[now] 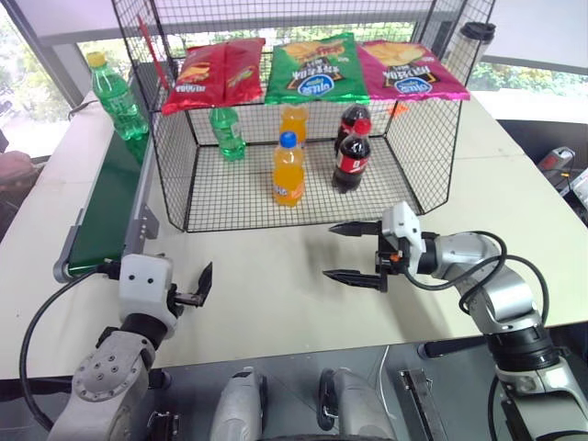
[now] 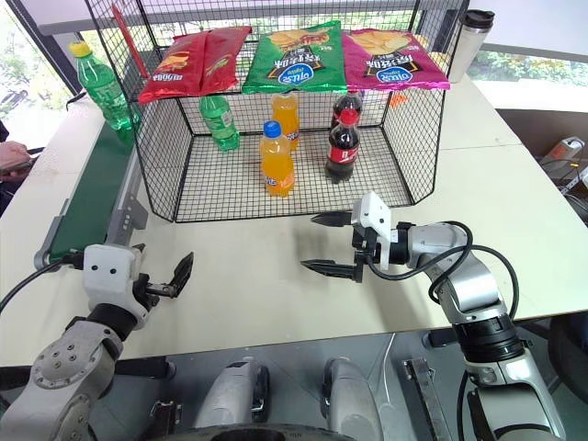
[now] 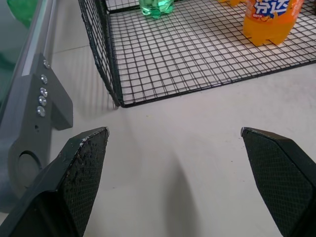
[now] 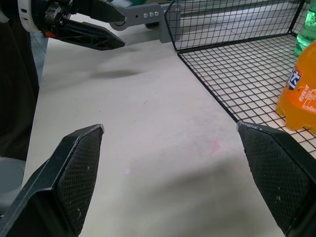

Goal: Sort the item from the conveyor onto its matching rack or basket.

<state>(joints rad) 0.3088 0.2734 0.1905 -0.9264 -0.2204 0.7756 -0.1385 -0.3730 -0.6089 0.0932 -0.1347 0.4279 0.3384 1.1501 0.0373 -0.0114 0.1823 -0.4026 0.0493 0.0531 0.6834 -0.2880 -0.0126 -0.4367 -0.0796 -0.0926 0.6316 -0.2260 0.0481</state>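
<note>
The bottle stands upright at the far end of the belt, yellow cap up, just outside the basket's left mesh wall. I judge it sits there waiting to be picked, since the belt carries items toward my left arm. Inside the basket a green bottle, two orange bottles and two colas stand grouped on the mesh floor, so drinks evidently belong there; chip bags lie on the upper rack, which is not my target.

My left gripper hovers over the table beside the near end of the belt, fingers wide and holding nothing. The bottle is well apart from it, up the belt and beyond the near roller. My right gripper hangs in front of the basket's open side, pointing left, fingers also wide and empty, with the basket's corner between it and the bottle.

I read the left arm as the one placed to take the bottle, and the grasp is not yet begun.
</note>
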